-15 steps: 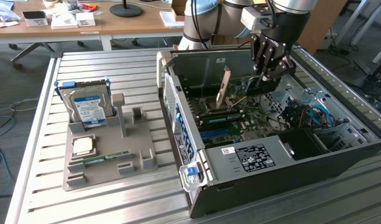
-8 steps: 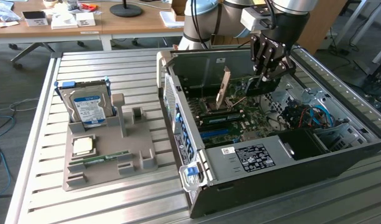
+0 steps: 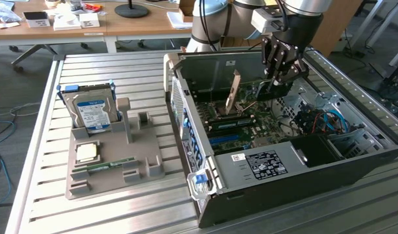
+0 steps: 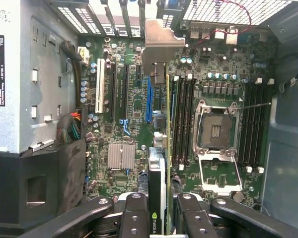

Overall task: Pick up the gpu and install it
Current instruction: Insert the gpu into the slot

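Note:
The gpu [image 4: 157, 173] is held on edge between my gripper's [image 4: 159, 206] fingers [image 4: 134, 210], which are shut on it. Its silver end bracket [image 4: 159, 44] points at the case's rear slots. Its green board edge runs down over the motherboard [image 4: 134, 99], just beside the blue slot [image 4: 148, 101]. I cannot tell whether it touches the slot. In the exterior view my gripper [image 3: 280, 80] reaches down into the open computer case [image 3: 186, 126], and the gpu [image 3: 237, 90] is held upright in its fingers over the board.
A grey fixture [image 3: 114, 161] on the slatted table holds a hard drive [image 3: 91, 109], a CPU [image 3: 87, 152] and a RAM stick [image 3: 111, 165]. The power supply [image 3: 264, 163] and case walls hem in the gripper. An empty CPU socket [image 4: 216, 131] and a heatsink [image 4: 121, 156] flank the card.

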`<state>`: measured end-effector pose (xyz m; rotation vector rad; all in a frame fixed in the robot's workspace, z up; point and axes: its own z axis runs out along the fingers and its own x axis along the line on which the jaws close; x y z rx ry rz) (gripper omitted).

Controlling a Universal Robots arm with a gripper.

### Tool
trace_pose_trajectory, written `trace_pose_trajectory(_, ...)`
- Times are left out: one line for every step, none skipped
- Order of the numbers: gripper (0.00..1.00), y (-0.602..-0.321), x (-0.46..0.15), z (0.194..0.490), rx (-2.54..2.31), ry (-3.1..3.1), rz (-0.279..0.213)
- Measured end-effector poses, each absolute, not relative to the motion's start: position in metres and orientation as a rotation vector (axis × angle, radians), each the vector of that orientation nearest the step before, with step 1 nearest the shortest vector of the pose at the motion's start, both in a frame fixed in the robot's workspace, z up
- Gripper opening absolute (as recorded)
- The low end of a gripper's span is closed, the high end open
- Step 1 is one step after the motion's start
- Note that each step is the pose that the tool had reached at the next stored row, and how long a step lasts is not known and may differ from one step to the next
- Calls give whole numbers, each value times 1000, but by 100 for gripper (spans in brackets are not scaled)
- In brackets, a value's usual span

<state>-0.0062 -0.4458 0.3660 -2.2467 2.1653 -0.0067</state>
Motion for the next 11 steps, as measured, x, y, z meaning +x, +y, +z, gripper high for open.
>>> trace_pose_trajectory(27,-446,-6,366,-2247,2165,-7)
trace_pose_trajectory(27,-446,-6,366,-2247,2165,-7)
trace_pose_trajectory(27,-446,-6,366,-2247,2165,-7)
trace_pose_trajectory(27,-446,-6,366,-2247,2165,-7)
trace_pose_trajectory(27,-446,-6,366,-2247,2165,-7)
trace_pose_trajectory(27,-446,-6,365,-2246,2165,-6)
trace_pose_trajectory(27,-446,-6,365,-2247,2165,-6)
trace_pose_trajectory(27,-446,-6,365,-2247,2165,-7)
trace_pose_trajectory(27,-446,-6,364,-2247,2165,-7)
trace_pose_trajectory(27,-446,-6,364,-2247,2165,-7)
trace_pose_trajectory(27,-446,-6,364,-2247,2165,-7)
